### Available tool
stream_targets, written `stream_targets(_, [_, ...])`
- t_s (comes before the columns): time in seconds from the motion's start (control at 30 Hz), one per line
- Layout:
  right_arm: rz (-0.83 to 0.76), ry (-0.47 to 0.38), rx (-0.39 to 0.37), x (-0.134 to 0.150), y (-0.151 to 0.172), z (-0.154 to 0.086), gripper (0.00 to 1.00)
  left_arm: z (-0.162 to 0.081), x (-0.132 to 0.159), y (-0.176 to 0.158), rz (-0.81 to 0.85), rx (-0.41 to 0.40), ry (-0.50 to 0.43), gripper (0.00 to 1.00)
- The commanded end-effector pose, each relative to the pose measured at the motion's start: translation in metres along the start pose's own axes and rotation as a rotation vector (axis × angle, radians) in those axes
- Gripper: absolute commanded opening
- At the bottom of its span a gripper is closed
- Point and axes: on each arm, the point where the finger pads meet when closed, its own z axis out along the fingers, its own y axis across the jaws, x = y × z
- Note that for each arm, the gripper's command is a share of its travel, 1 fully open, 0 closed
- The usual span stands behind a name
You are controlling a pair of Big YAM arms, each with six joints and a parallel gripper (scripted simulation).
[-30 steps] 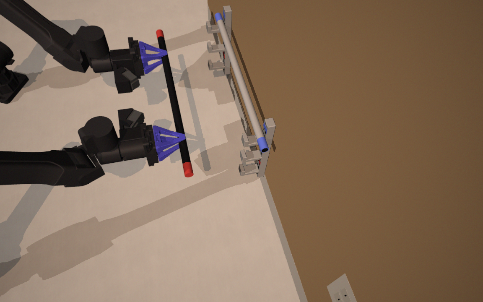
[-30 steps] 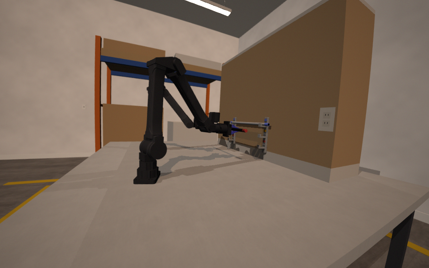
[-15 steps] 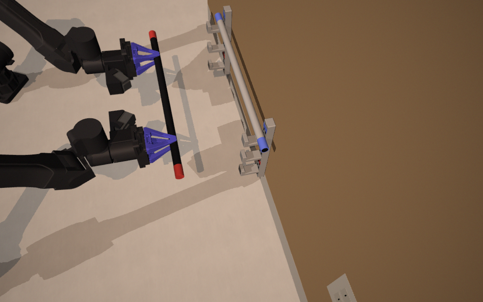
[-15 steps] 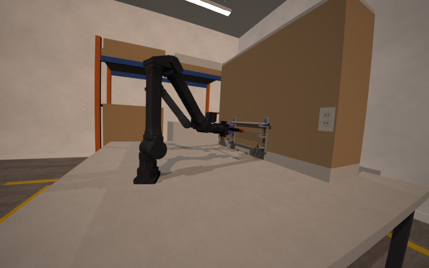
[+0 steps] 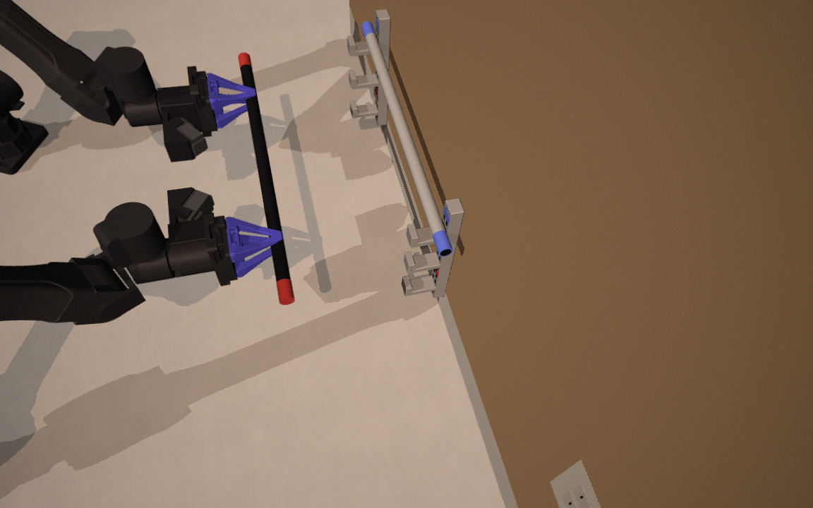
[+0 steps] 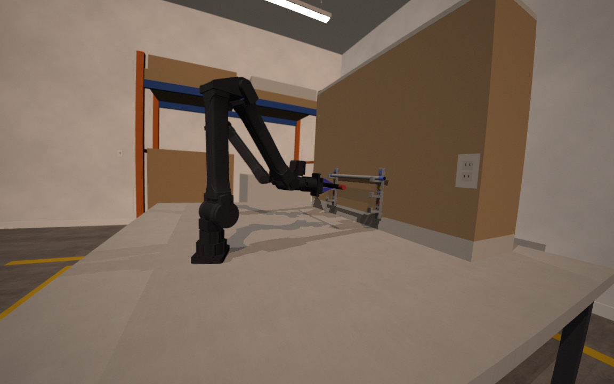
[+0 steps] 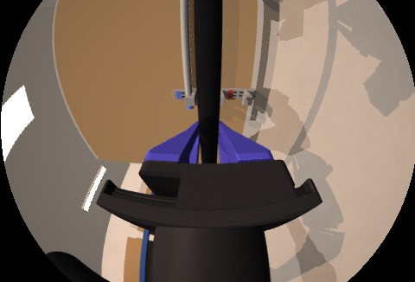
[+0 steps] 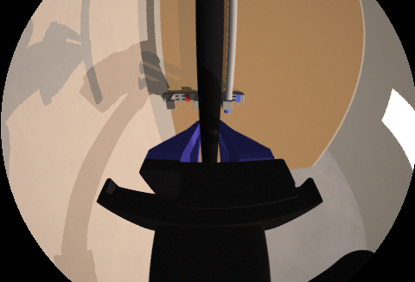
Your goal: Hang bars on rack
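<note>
Metal bars number two: one black (image 5: 262, 157) (image 6: 332, 186) (image 7: 208, 57) (image 8: 210, 57), gripped by two grippers, one racked (image 5: 406, 129) (image 6: 356, 176) (image 7: 185, 27) (image 8: 232, 27).
</note>
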Motion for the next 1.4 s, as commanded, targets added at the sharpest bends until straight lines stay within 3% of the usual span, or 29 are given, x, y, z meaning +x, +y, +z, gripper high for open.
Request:
stream_targets(0.0, [0.044,0.011,0.088,0.003,-0.037,-0.007,0.00,-0.004,0.003,0.038,-0.042,-0.088,0.014,0.00])
stream_targets(0.63, [0.044,0.011,0.088,0.003,-0.033,-0.035,0.00,-0.033,0.003,0.034,-0.042,-0.088,0.014,0.00])
stream_targets(1.37, [0.044,0.011,0.088,0.003,-0.029,-0.036,0.00,-0.033,0.002,0.031,-0.042,-0.088,0.014,0.00])
